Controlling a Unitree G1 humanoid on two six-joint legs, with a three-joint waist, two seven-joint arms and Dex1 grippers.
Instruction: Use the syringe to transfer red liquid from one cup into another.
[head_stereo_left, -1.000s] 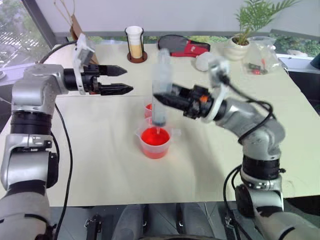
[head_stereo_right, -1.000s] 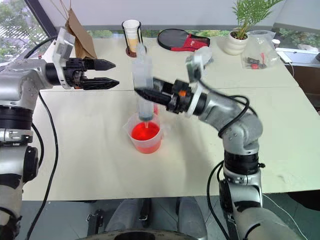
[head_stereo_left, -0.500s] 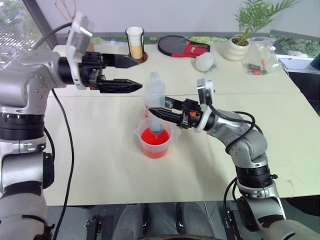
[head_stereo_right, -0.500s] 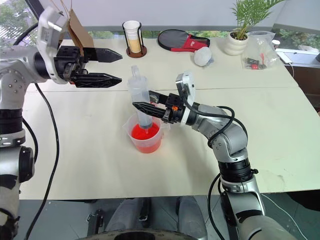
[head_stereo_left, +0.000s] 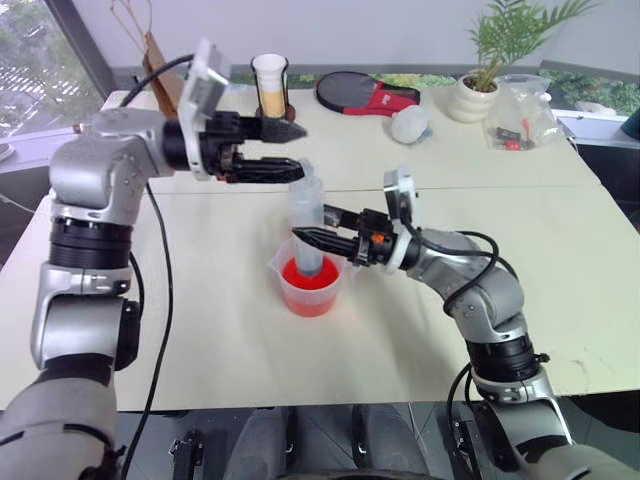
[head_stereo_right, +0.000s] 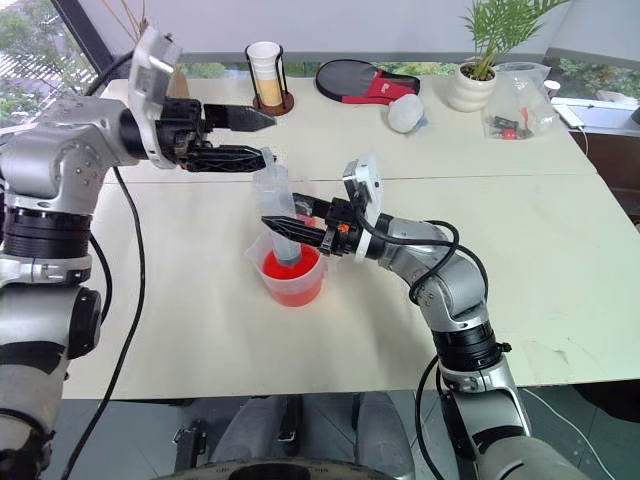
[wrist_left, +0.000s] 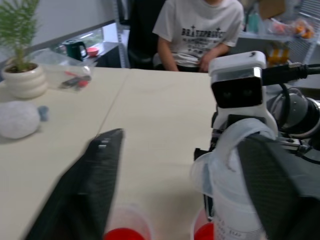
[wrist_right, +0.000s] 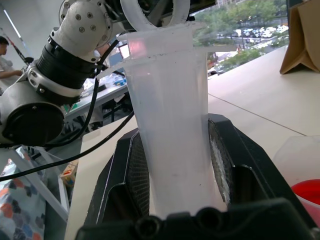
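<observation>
While the right gripper (head_stereo_right: 283, 225) is keeping its jaws clamped on the barrel of the syringe (head_stereo_right: 277, 215), the tip is now sitting down in the red liquid (head_stereo_right: 291, 267) of the wide cup (head_stereo_right: 290, 272), lower than a second ago. Behind it, the small cup (wrist_left: 123, 229) is waiting. Farther up, the left gripper (head_stereo_right: 262, 137) is moving in from the side, its jaws narrowing around the plunger top but not yet pinching it; drawing up liquid looks next.
</observation>
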